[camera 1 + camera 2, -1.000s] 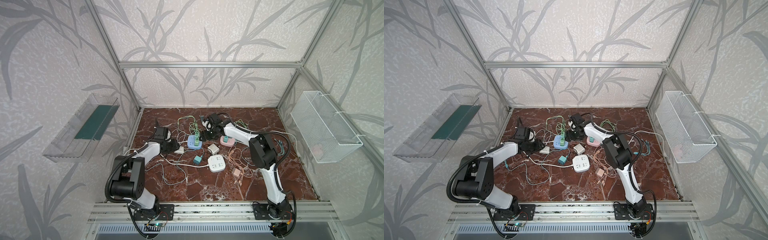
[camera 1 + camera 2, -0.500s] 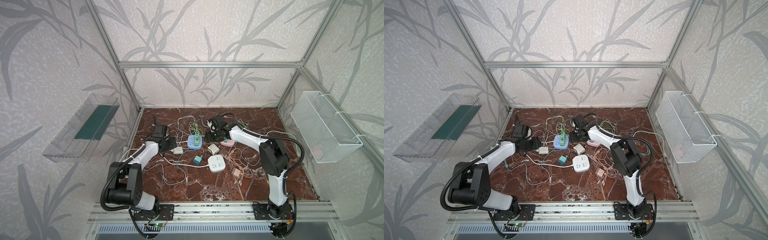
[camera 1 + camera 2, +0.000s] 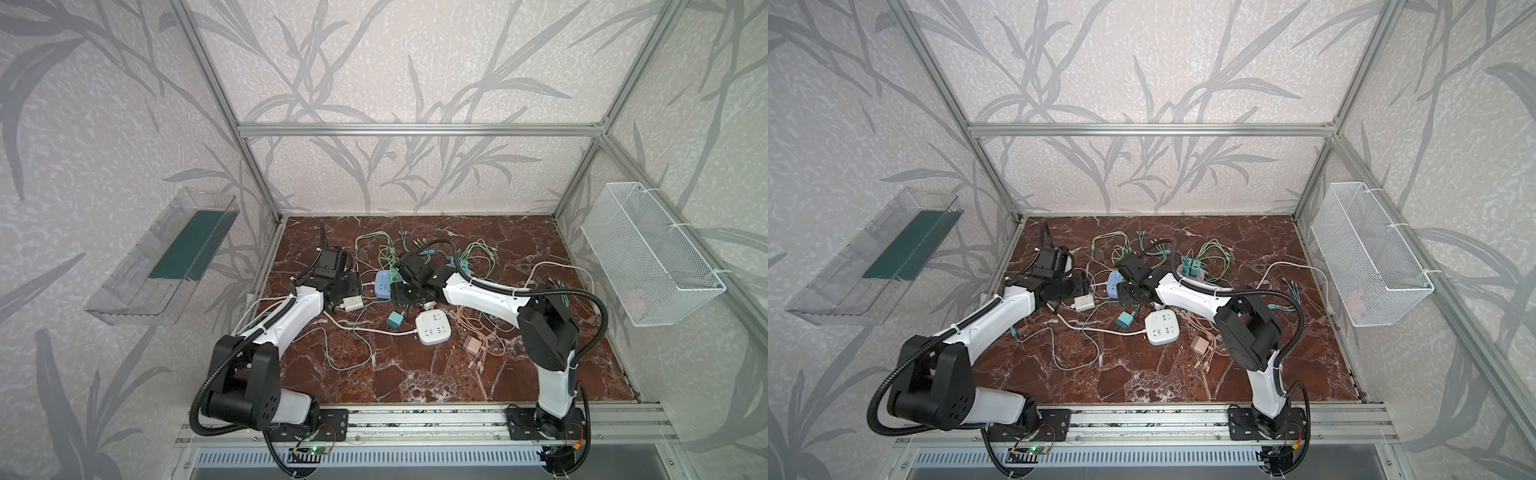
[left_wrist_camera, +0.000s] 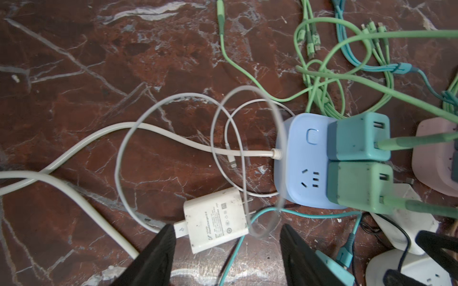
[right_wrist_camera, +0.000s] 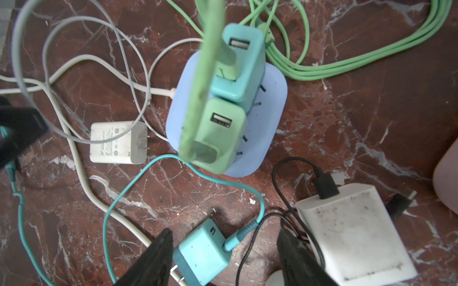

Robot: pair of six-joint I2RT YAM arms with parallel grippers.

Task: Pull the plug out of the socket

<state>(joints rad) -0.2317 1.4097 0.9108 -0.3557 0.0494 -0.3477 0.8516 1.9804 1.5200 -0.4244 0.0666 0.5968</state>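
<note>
Left wrist view: what got cut off for you?
— Your left end effector (image 4: 226,227) showed only fingertips, spread wide, gripping nothing. The white plug (image 4: 215,219) lay loose between their tips, prongs out, just beside the blue socket (image 4: 301,161).
— And your right end effector (image 5: 224,232)?
— Wide as well; a teal charger (image 5: 202,250) lay between its fingers, partly out of frame.
— Your surroundings?
— A red-brown marbled bench (image 3: 457,374) strewn with cables (image 4: 322,81), leaf-patterned walls (image 3: 374,83).
</note>
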